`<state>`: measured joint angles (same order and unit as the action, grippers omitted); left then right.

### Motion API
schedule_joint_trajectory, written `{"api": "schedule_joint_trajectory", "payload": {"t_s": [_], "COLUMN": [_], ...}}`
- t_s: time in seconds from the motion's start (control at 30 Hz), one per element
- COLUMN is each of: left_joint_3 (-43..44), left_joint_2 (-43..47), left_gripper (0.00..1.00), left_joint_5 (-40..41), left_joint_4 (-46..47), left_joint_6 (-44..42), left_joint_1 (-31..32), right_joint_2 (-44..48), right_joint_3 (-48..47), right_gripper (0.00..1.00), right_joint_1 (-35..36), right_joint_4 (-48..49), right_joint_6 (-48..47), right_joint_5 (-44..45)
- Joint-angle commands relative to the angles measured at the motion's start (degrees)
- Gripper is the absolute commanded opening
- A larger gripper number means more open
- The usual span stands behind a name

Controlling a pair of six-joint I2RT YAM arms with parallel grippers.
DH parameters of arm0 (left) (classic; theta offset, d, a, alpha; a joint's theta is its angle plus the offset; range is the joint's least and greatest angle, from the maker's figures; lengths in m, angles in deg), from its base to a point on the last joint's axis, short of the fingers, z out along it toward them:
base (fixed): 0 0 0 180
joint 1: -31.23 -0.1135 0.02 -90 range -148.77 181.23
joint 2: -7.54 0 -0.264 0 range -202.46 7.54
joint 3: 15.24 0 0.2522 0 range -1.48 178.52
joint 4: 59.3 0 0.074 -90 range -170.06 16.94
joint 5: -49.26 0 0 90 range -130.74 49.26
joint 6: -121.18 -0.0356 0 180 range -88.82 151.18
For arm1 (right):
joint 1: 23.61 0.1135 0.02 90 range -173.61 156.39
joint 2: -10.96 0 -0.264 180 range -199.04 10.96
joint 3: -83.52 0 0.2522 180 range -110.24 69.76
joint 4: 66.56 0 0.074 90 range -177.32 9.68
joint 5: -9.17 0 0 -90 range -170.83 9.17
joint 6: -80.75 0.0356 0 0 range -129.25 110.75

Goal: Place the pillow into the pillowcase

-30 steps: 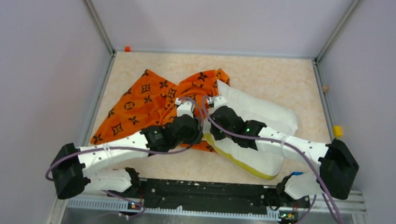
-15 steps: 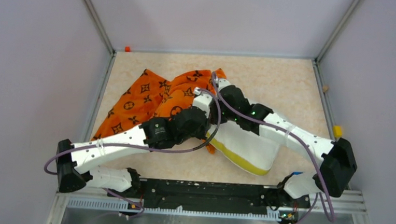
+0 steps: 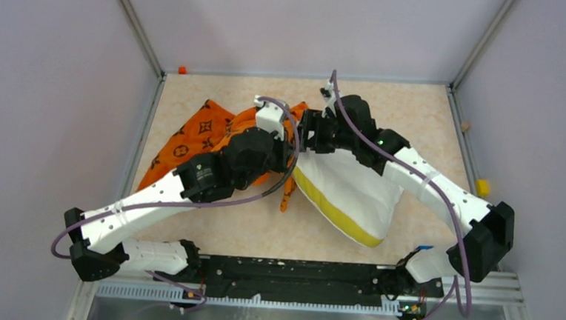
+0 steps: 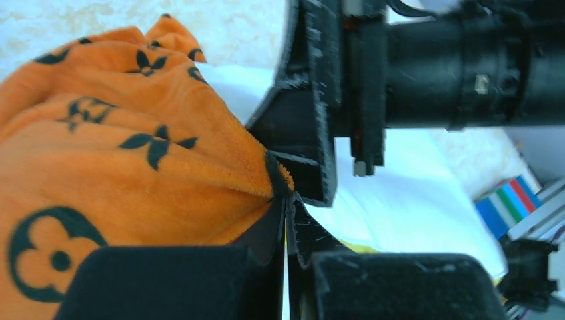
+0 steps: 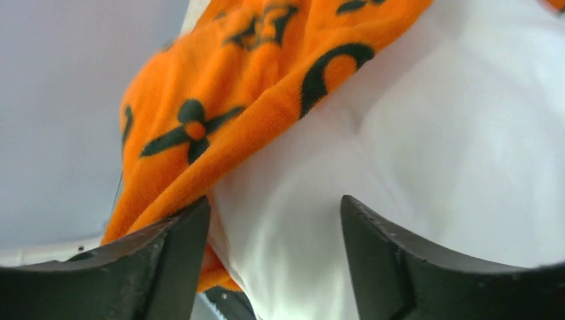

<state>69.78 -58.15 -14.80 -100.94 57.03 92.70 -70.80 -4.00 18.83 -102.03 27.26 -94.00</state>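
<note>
1. The pillowcase (image 3: 192, 136) lies crumpled on the left half of the table (image 3: 416, 112). Its right end is bunched and raised toward the middle.
2. The left gripper (image 4: 280, 192) is closed tight on a pinch of the pillowcase's hem. In the left wrist view the orange cloth gathers into folds where the two fingers meet, with no gap showing between them.
3. Just beside it, the right gripper (image 5: 274, 210) faces it from the other side. Its fingers (image 5: 170, 260) stand partway apart with white pillow filling the gap, but it does not have the pillow clamped. The orange hem runs along one finger, and I cannot tell whether that is caught.
4. The pillow (image 3: 352, 190) sits right of centre. Its far end is up at the right gripper, touching the pillowcase's open edge, and its near end slopes down toward the table. Its yellow trim (image 3: 332, 213) shows along the left edge. Nearly all of the pillow is outside the pillowcase.
5. A small yellow block (image 3: 482, 188) sits at the table's right edge, well apart from the pillow.
</note>
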Motion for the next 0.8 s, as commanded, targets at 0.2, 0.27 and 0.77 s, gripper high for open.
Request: {"api": "schedule_joint_trajectory", "payload": {"t_s": [0.2,0.27,0.77], "left_joint_3": [17.14,18.47,21.03], "left_joint_2": [-8.31,-9.47,-11.13], "left_gripper": [0.00,0.00,0.00], "left_joint_5": [-6.64,-8.17,-12.80], "left_joint_4": [0.59,0.63,0.59], "left_joint_6": [2.87,2.86,2.38], "left_joint_1": [-3.57,-4.50,-8.12], "right_joint_2": [15.98,18.84,18.60], "right_joint_3": [-11.93,-10.59,8.35], "right_gripper": [0.86,0.87,0.85], "right_joint_1": [1.25,1.65,16.37], "right_joint_4": [-15.95,-20.20,-26.40], "right_joint_6": [-18.73,-21.64,-21.43], "right_joint_5": [16.01,19.02,47.11]}}
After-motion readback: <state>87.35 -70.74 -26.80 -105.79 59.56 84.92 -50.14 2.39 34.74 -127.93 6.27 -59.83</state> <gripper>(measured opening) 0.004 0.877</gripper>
